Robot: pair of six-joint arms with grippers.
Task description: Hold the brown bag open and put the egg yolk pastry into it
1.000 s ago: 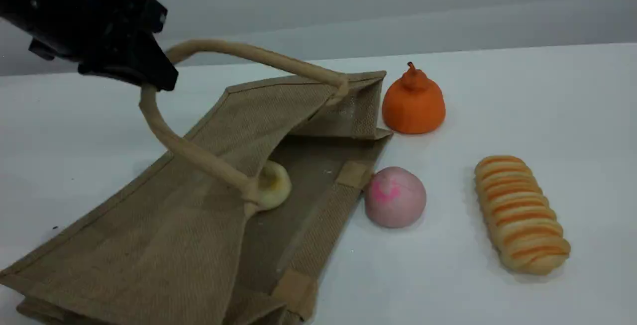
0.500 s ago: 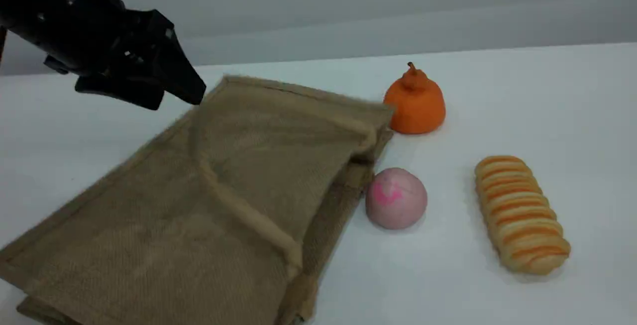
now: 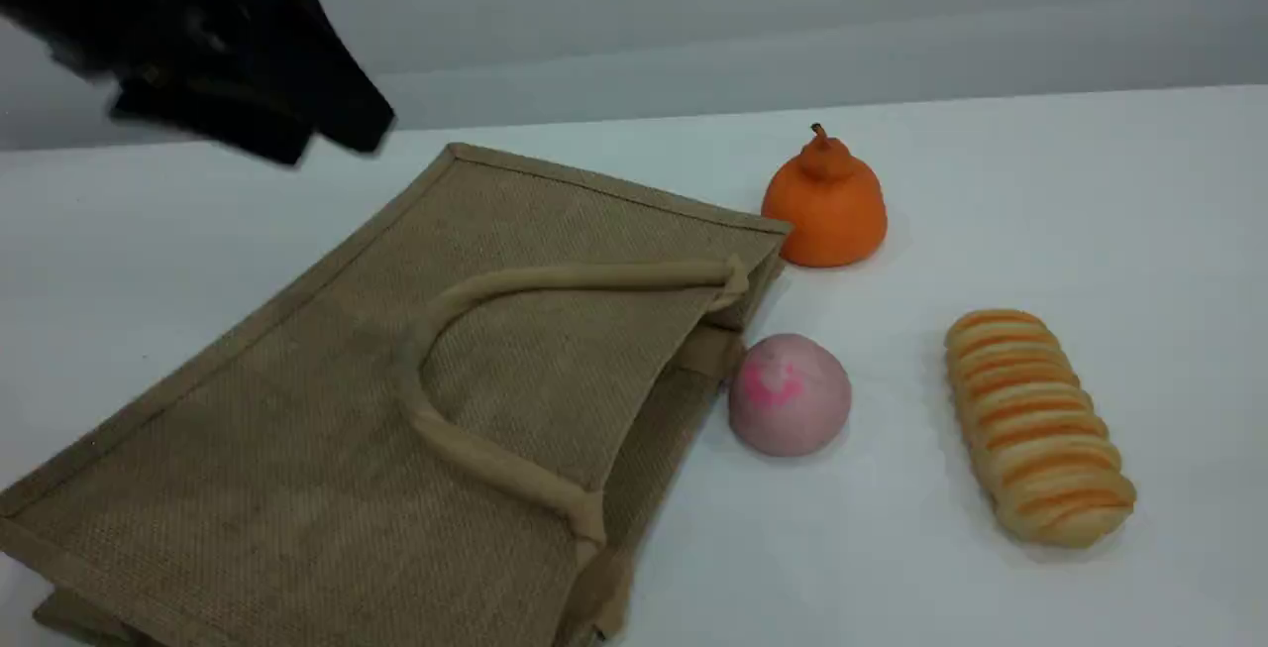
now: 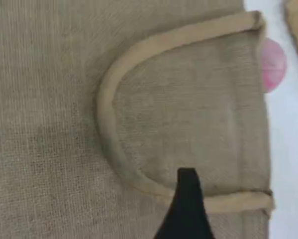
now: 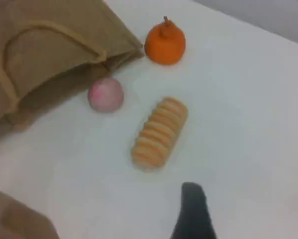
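The brown bag lies flat on its side on the white table with its mouth partly open toward the right. One beige handle rests limp across its top face. The egg yolk pastry is hidden. My left gripper hovers blurred above the bag's far left corner, open and holding nothing. Its dark fingertip shows over the bag and the handle. In the right wrist view one fingertip of my right gripper hangs over bare table with nothing in it, away from the bag.
A pink-marked round ball sits just off the bag's mouth. An orange pear-shaped piece stands behind it. A long orange-striped loaf lies further right. A grey wall runs along the table's far edge.
My left gripper opened and let go of the handle, then rose up and left. The bag's raised side dropped flat, covering the pastry but leaving the mouth partly open.
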